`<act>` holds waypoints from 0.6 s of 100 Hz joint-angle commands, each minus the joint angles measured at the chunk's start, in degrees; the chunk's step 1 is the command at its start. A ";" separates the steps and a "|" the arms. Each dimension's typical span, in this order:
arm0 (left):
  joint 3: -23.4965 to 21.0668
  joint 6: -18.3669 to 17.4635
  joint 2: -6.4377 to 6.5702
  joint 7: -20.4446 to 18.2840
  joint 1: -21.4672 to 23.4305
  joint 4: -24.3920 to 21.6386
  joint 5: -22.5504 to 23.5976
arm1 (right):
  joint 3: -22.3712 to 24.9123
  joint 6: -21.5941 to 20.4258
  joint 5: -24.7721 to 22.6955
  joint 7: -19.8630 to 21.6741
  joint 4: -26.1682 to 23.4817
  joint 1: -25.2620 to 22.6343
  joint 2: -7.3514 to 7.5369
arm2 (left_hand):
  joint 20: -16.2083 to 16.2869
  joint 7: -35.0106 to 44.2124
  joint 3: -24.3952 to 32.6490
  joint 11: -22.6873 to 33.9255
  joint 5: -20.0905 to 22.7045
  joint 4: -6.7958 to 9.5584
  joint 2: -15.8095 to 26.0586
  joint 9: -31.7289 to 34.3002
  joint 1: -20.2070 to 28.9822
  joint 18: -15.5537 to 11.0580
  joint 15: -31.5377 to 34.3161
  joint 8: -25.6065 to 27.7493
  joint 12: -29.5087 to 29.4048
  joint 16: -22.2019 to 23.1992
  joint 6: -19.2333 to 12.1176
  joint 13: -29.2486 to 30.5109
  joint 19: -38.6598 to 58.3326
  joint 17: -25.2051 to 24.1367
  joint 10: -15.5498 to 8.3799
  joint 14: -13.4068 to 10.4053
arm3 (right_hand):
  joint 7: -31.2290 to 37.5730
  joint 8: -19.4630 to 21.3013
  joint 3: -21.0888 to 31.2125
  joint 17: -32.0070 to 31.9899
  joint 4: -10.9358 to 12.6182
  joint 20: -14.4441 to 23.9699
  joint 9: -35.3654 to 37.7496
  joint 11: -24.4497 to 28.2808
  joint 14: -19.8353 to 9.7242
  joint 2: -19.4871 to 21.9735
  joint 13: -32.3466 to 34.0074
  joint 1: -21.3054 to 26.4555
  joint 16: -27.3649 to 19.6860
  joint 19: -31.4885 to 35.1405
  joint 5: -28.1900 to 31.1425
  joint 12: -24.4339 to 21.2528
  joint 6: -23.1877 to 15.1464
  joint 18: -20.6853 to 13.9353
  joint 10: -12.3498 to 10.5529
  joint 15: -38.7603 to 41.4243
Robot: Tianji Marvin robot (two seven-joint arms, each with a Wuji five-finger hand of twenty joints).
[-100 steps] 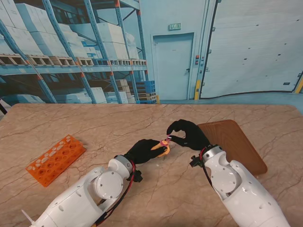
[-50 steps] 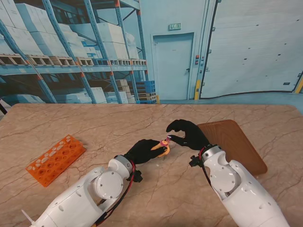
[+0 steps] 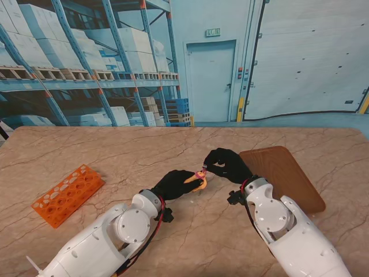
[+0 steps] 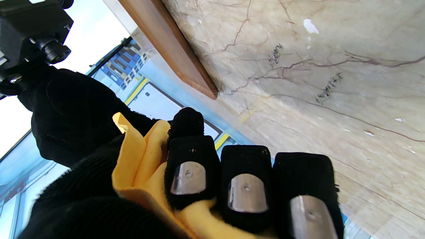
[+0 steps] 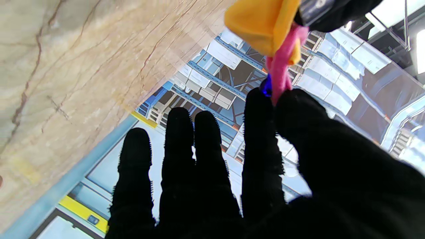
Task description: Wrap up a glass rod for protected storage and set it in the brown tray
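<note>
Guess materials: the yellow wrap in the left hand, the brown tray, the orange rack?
Yellow wrap: soft matte cloth, probably microfibre; it folds and bunches in the left hand. Brown tray: looks like wood or wood-look laminate, satin, grain streaks visible; can't tell which. Orange rack: likely moulded plastic, uniform colour, a grid of round holes.

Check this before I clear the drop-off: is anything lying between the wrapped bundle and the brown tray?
Only the right hand itself: it pinches the bundle's pink end, between the yellow-wrapped bundle held by the left hand and the brown tray. Nothing else visible lies on the table there.
</note>
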 commanded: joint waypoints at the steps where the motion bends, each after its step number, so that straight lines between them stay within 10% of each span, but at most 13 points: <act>1: 0.00 -0.10 -0.29 0.07 0.46 -0.15 -0.19 | 0.19 0.73 -0.11 0.20 -1.02 -0.70 -0.46 | 1.09 5.26 0.44 4.57 3.19 0.41 1.84 1.44 0.28 -1.35 6.45 0.95 -0.08 -0.28 2.39 1.93 14.46 0.53 -2.81 0.58 | 1.27 -0.11 0.49 -0.78 0.57 -0.02 0.71 -0.68 -0.09 3.63 1.13 0.34 0.24 -0.06 1.43 -0.56 0.52 0.12 -0.29 -0.62; 60: 0.05 -0.31 -0.40 0.35 0.47 -0.04 -0.34 | 0.96 7.74 6.45 4.30 -4.75 -2.28 -0.42 | 0.74 5.13 0.28 4.57 2.87 0.33 1.93 1.44 0.32 -1.39 6.45 0.88 -0.08 -0.28 2.29 1.93 14.46 0.52 -2.81 0.58 | 0.89 1.94 -1.51 -0.49 1.84 1.11 1.27 -1.70 0.39 6.93 0.77 3.49 0.66 -0.18 0.99 -0.59 2.31 0.04 0.39 -0.85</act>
